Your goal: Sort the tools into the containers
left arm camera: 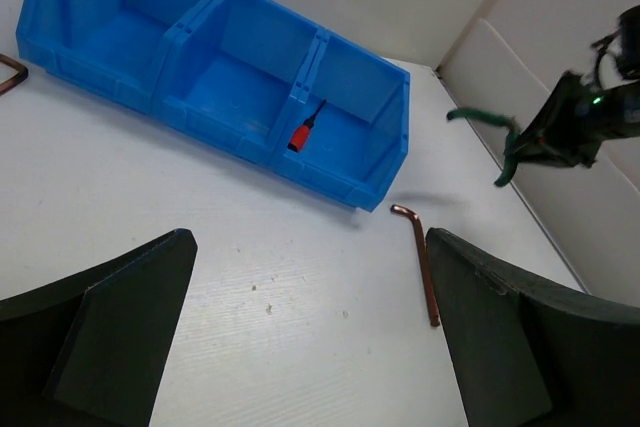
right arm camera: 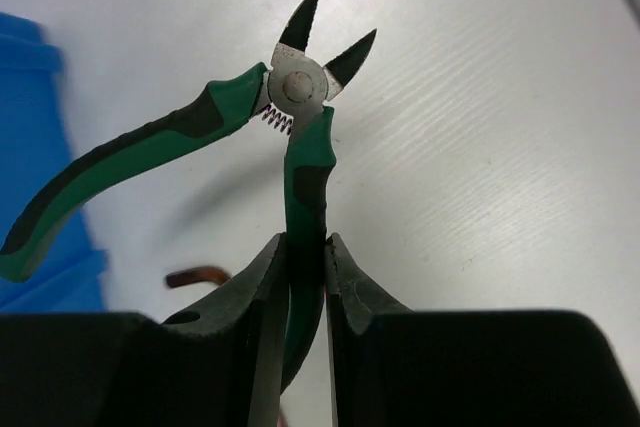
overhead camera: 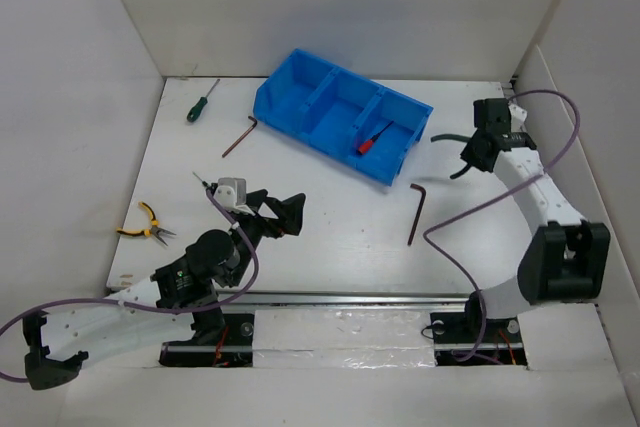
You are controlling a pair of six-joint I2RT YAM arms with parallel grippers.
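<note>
The blue three-compartment bin (overhead camera: 310, 137) (left arm camera: 340, 182) lies slanted at the back of the table. A red-handled screwdriver (overhead camera: 372, 139) (left arm camera: 303, 132) rests in its right compartment. My right gripper (overhead camera: 470, 152) (right arm camera: 306, 247) is shut on one handle of the green-handled pliers (overhead camera: 450, 152) (right arm camera: 300, 87) (left arm camera: 490, 127), holding them off the table just right of the bin. My left gripper (overhead camera: 275, 209) (left arm camera: 310, 242) hangs open and empty over the table in front of the bin. A dark hex key (overhead camera: 415, 212) (left arm camera: 425, 257) lies on the table in front of the bin's right end.
A green-handled screwdriver (overhead camera: 202, 102) lies at the back left. A second hex key (overhead camera: 240, 135) sits left of the bin. Yellow-handled pliers (overhead camera: 145, 227) lie near the left edge. White walls enclose the table on three sides.
</note>
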